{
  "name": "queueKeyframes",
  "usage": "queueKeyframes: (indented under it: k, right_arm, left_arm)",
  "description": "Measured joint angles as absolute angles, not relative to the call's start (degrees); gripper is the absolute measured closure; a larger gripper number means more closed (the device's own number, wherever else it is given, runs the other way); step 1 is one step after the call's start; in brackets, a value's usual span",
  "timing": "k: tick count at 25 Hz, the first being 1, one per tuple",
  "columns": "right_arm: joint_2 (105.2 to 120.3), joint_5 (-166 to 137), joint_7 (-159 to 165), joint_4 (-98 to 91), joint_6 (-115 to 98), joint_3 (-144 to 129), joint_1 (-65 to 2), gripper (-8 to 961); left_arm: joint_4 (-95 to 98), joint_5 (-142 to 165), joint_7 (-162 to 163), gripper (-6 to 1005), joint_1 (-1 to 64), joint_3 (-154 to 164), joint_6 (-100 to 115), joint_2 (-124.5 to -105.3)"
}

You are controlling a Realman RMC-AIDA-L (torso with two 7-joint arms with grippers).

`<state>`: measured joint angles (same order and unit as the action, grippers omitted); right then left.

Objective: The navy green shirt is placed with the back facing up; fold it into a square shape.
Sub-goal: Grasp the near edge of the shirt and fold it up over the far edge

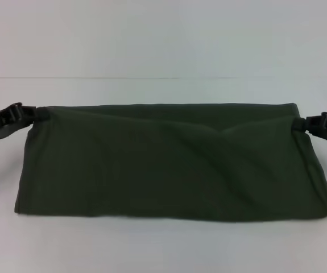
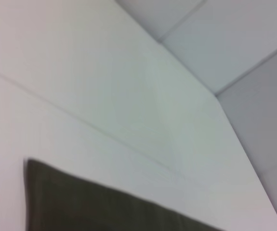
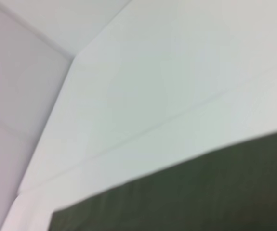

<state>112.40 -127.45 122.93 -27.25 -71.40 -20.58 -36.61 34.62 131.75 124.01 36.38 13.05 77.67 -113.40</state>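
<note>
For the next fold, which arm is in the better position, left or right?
Neither clearly. The left pincer and right pincer each grip an upper corner of the navy green shirt, so the fold likely needs both arms together.

Soft, even, diffuse light fills all three views, with a cool pale cast and no glare or hot spots. In the head view the white table (image 1: 163, 244) looks washed out, and only a thin faint shadow lies under the near hem of the navy green shirt (image 1: 169, 165), well below the grippers' level. Folds between the left gripper (image 1: 37, 115) and the right gripper (image 1: 299, 123) show as weak tonal shading. Both wrist views are blurred; cloth edges (image 2: 104, 207) and (image 3: 201, 192) look smeared.
</note>
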Motion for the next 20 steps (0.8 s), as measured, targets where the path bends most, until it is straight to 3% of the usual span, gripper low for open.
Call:
queueKeyframes:
  k: [5,16,20]
  right_arm:
    - [114.67,-123.66,120.90,-27.22,-63.96,-20.74,-37.21,913]
    - [116.39,-117.16,117.78,-25.96,-57.23,-20.75,-39.42,912]
    - [117.74,-116.40,115.60,-25.66,-53.97,-20.76,-40.24,911]
  left_arm:
    - [34.43,128.28,120.13,967,36.48,13.04,72.44,-115.82]
    - [33.68,124.96,114.74,966,38.12,13.58,64.35,-118.08]
    - [33.32,122.83,111.01,967,39.09,13.61,59.51,-119.95]
